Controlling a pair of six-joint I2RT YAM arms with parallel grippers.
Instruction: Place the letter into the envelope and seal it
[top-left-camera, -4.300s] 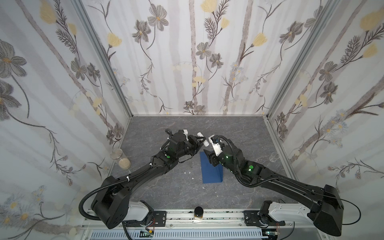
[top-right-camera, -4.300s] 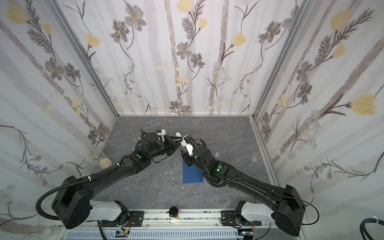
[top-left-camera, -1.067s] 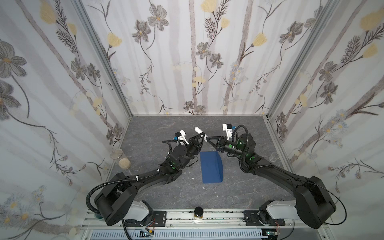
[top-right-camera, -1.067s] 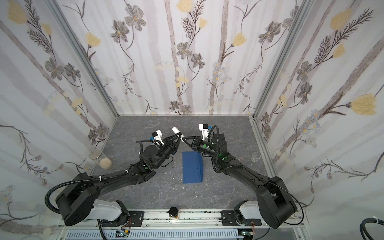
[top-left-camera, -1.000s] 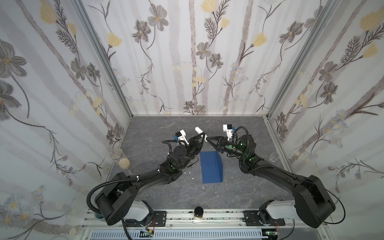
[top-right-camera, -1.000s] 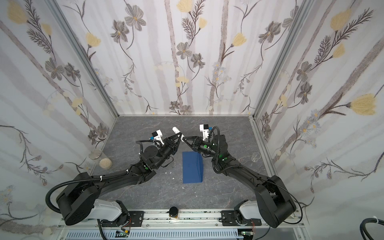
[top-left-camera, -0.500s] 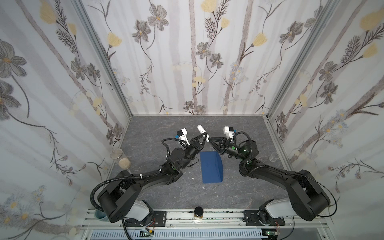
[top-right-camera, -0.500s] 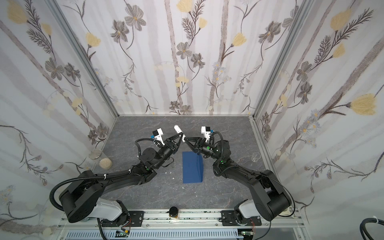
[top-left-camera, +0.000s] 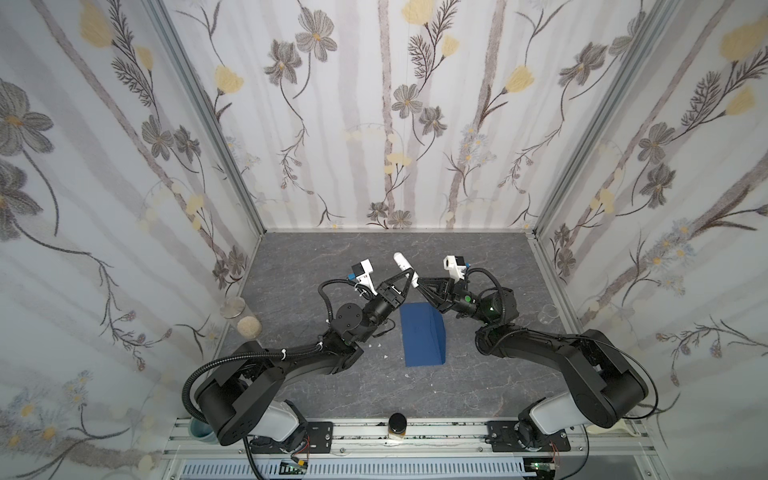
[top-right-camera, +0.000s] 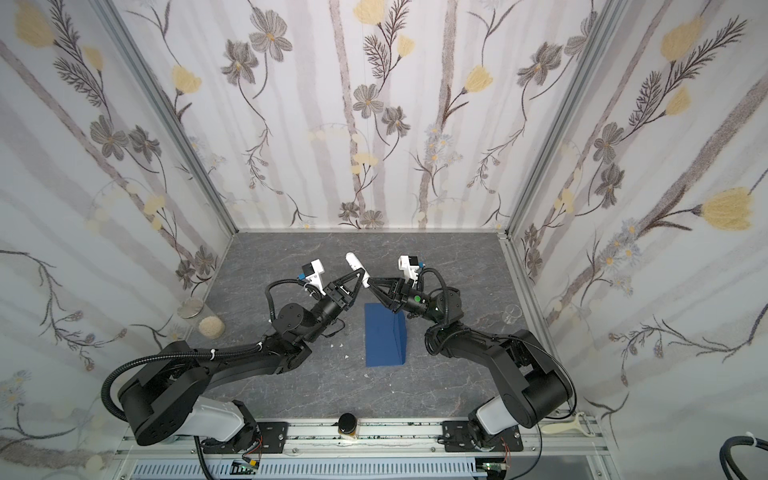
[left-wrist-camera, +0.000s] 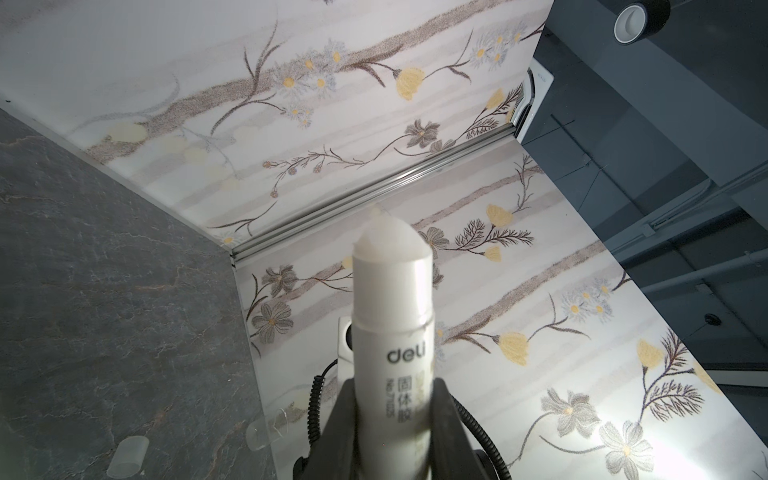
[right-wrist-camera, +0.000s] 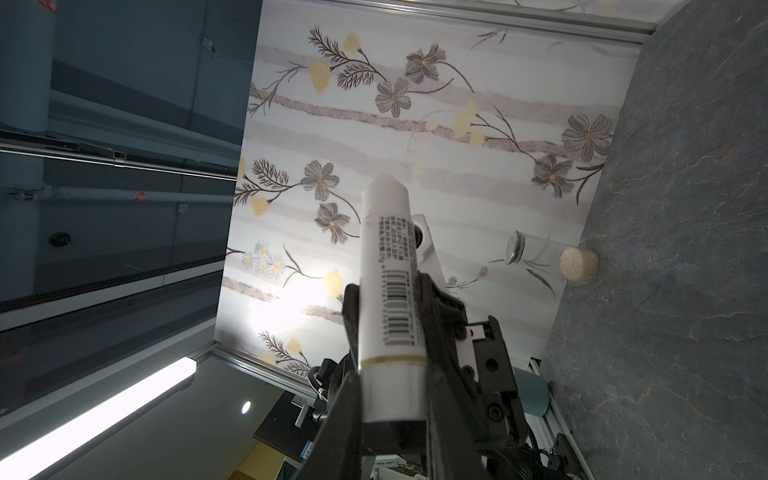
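Centrally, dark blue envelope (top-left-camera: 422, 336), diagonal crease

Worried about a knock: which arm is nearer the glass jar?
Left. The left arm lies on the glass jar's side of the envelope; the right arm lies on the far side, further off.

I count one blue envelope (top-left-camera: 424, 336) and one white glue stick (top-left-camera: 401, 262). One glass jar (top-left-camera: 241, 318) lies at 9 o'clock, one clear cup (top-left-camera: 549, 313) at 3 o'clock, one dark-capped bottle (top-left-camera: 398, 424) at 6 o'clock.
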